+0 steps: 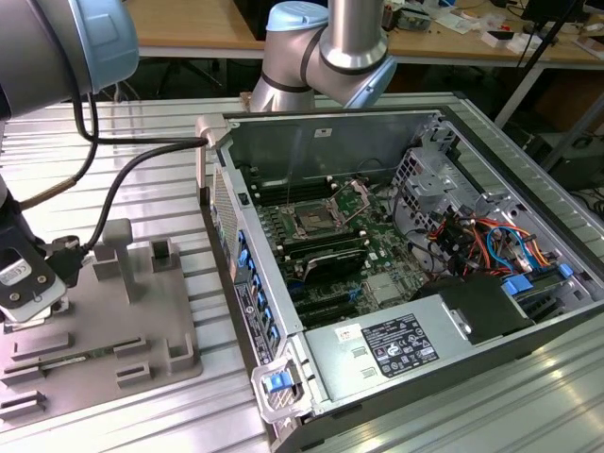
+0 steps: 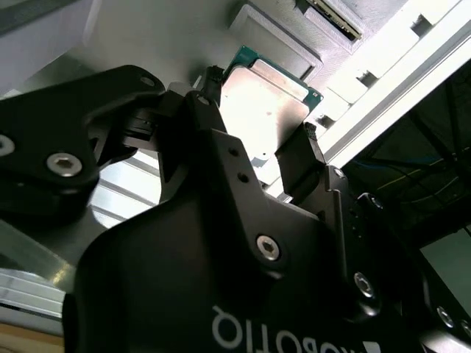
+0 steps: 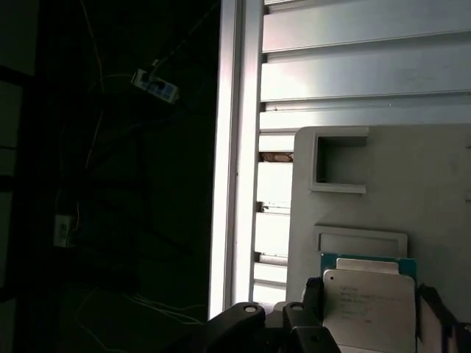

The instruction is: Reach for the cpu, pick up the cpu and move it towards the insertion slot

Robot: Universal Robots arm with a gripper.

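**Chip gripped at the tray, socket well apart**

The chip (image 3: 368,305), a silvery square with a thin green edge, sits between the two dark fingers (image 2: 309,158) of the end effector (image 2: 259,118). In both wrist views the fingers lie against two opposite sides of the chip, so I judge the end effector clamped on it. I cannot tell whether the chip is lifted clear of the grey tray (image 1: 142,311) beneath it. It is directly over the tray, near one edge and just beside a raised rectangular recess.

By that reading the reach is done and the grasp is made. The carry is not. In the exterior view the end effector hangs over the tray at the exterior view's left. The socket (image 1: 311,223), a shiny square frame with a dark centre on the green board, lies well apart from it, inside the open computer case (image 1: 359,142) toward the exterior view's right.

Tray and case both rest on a bench (image 1: 142,113) of pale ribbed metal slats, and a black cable (image 1: 160,142) runs above it toward the case. Past the case stands the arm's base (image 1: 321,47). Behind that are wooden desks (image 1: 189,24) carrying small clutter.
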